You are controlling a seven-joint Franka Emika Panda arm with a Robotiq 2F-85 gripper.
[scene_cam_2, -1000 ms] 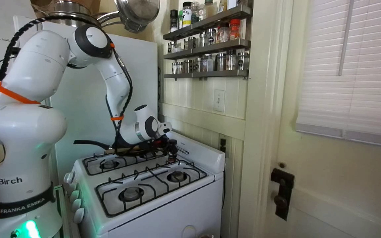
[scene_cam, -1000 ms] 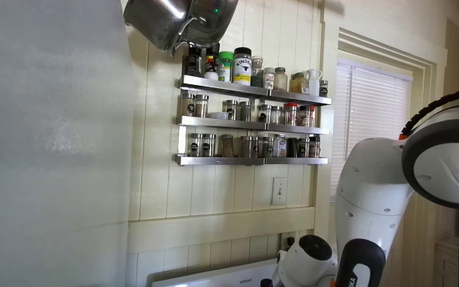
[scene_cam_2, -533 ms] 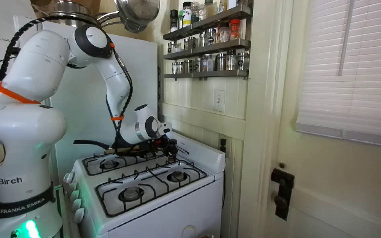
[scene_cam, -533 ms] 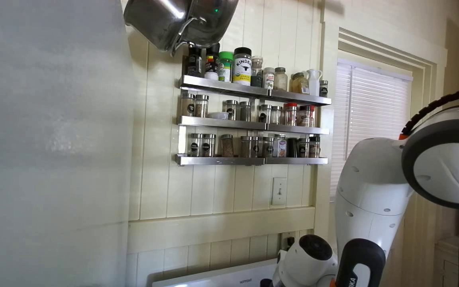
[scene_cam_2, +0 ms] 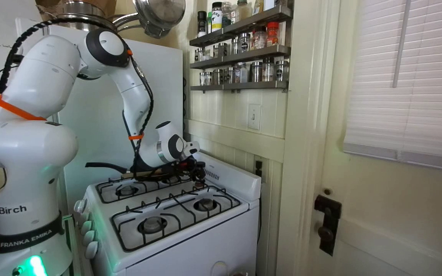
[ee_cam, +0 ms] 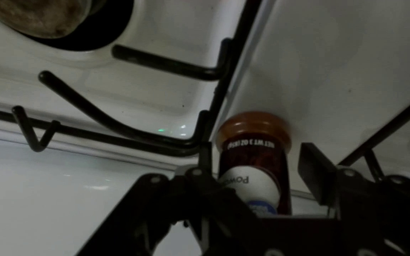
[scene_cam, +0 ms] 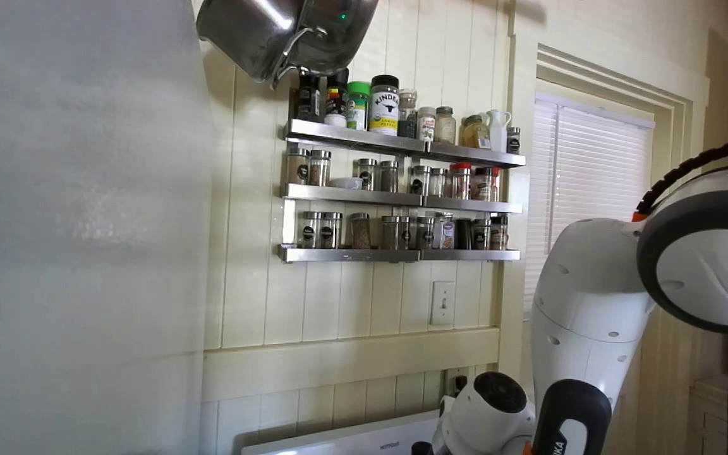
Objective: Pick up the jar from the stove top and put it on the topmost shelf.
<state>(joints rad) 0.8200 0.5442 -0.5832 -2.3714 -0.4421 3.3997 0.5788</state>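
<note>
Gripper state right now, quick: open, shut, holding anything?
Gripper: open; dark-red spice jar between its jaws, not gripped, clear gap on one side.

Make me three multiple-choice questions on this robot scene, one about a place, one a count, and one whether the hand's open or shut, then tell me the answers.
1. Where is the jar in the wrist view?
A. On the topmost shelf
B. On the stove top
C. On the lowest shelf

2. How many tiers does the wall rack have?
A. Two
B. Five
C. Three

3. How is the hand?
A. Open
B. Shut on the jar
C. Shut and empty

1: B, since its base shows right beside a black grate in the wrist view.
2: C, as both exterior views show three, one above another.
3: A, because in the wrist view the fingers stand apart either side of the jar, a gap visible on one side.
</note>
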